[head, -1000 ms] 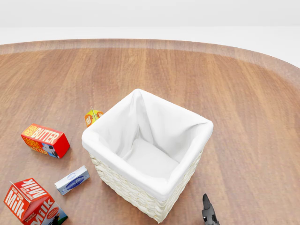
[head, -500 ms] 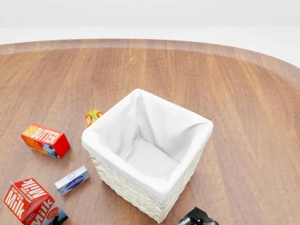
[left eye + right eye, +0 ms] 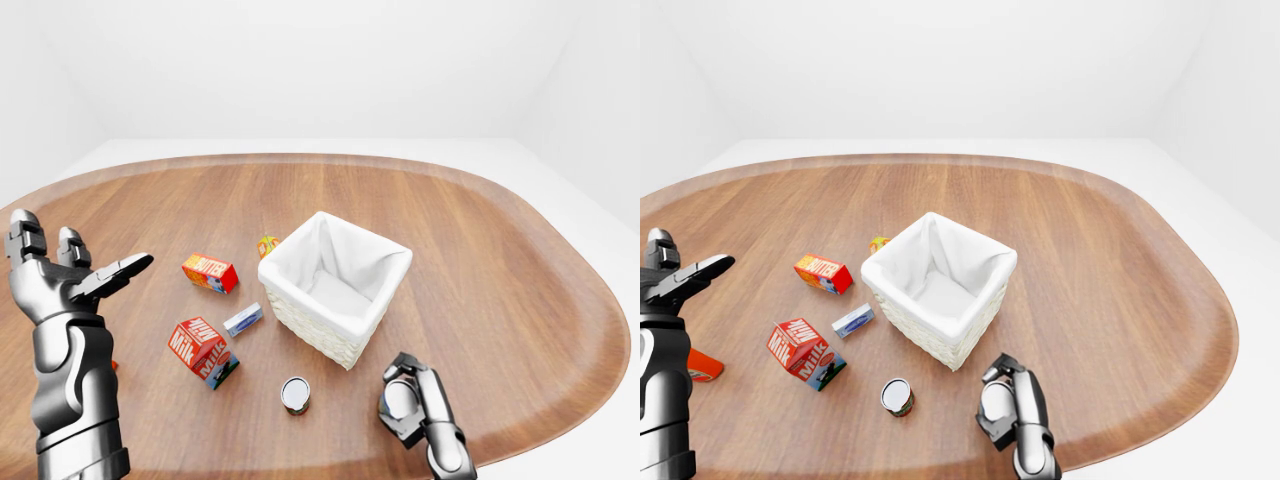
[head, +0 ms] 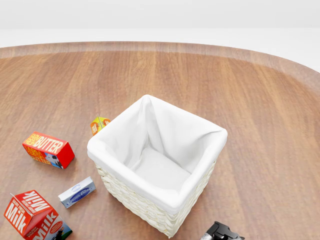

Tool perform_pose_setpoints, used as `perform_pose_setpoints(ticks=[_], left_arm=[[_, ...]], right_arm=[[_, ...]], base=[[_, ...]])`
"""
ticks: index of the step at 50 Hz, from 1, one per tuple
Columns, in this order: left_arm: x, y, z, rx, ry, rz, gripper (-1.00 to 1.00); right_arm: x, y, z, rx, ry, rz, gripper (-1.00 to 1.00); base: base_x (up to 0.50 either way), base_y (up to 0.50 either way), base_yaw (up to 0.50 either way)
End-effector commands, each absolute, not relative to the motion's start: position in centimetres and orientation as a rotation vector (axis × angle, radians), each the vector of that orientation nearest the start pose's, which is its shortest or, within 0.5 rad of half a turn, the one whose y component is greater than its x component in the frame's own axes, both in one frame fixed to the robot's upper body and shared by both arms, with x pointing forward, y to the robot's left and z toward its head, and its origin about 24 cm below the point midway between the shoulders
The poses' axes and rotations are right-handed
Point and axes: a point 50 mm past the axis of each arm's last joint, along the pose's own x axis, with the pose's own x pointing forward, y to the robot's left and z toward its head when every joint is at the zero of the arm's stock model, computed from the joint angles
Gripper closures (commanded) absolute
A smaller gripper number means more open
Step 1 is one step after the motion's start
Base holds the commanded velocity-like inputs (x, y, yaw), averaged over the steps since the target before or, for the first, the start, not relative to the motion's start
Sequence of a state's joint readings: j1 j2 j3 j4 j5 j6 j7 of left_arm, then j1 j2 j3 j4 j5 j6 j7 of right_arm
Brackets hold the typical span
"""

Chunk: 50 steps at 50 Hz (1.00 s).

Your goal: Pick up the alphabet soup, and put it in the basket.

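Down near the bottom of the left-eye view, a can stands on the wooden table (image 3: 500, 270), just below the basket (image 3: 335, 288) and apart from it. The white-lined wicker basket holds nothing. To the can's right, the right hand (image 3: 405, 408) hangs over the table with its fingers curled inward around the alphabet soup can. Left of the can lie a milk carton (image 3: 202, 351), a small blue box (image 3: 243, 319), a butter box (image 3: 210, 272) and an orange carton (image 3: 267, 245) tucked beside the basket. At far left, the left hand (image 3: 68, 276) is raised, fingers spread. The oval tabletop is brown wood grain with a paler rim; white floor and walls surround it.
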<state>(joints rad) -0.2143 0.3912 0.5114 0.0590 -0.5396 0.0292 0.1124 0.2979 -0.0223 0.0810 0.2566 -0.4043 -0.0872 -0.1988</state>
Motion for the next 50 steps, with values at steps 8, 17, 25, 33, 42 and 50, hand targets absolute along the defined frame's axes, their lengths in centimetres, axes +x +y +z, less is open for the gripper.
perform_pose_setpoints(ticks=[8, 17, 25, 33, 42, 50], left_arm=[[25.7, 33.0, 13.7, -0.238, -0.333, 0.515, -1.0], [25.9, 33.0, 13.5, -0.237, -0.333, 0.514, -1.0], [25.9, 33.0, 13.5, -0.237, -0.331, 0.514, -1.0], [25.9, 33.0, 13.6, -0.238, -0.331, 0.514, -1.0], [25.6, 32.9, 14.0, -0.237, -0.331, 0.514, -1.0], [25.6, 32.9, 13.9, -0.239, -0.333, 0.514, -1.0]], right_arm=[[15.6, -16.5, -1.0, -0.361, 0.213, -0.109, 1.0], [15.5, -17.0, 1.1, -0.354, 0.143, -0.119, 1.0], [15.8, -17.3, 2.3, -0.367, 0.122, -0.13, 1.0], [15.7, -17.4, 3.7, -0.379, 0.11, -0.136, 1.0], [15.8, -17.8, 5.4, -0.384, 0.086, -0.147, 1.0], [16.0, -17.3, 8.8, -0.407, -0.056, -0.133, 1.0]], base=[[0.0, 0.0, 0.0], [0.0, 0.0, 0.0], [0.0, 0.0, 0.0], [0.0, 0.0, 0.0], [0.0, 0.0, 0.0], [0.0, 0.0, 0.0]])
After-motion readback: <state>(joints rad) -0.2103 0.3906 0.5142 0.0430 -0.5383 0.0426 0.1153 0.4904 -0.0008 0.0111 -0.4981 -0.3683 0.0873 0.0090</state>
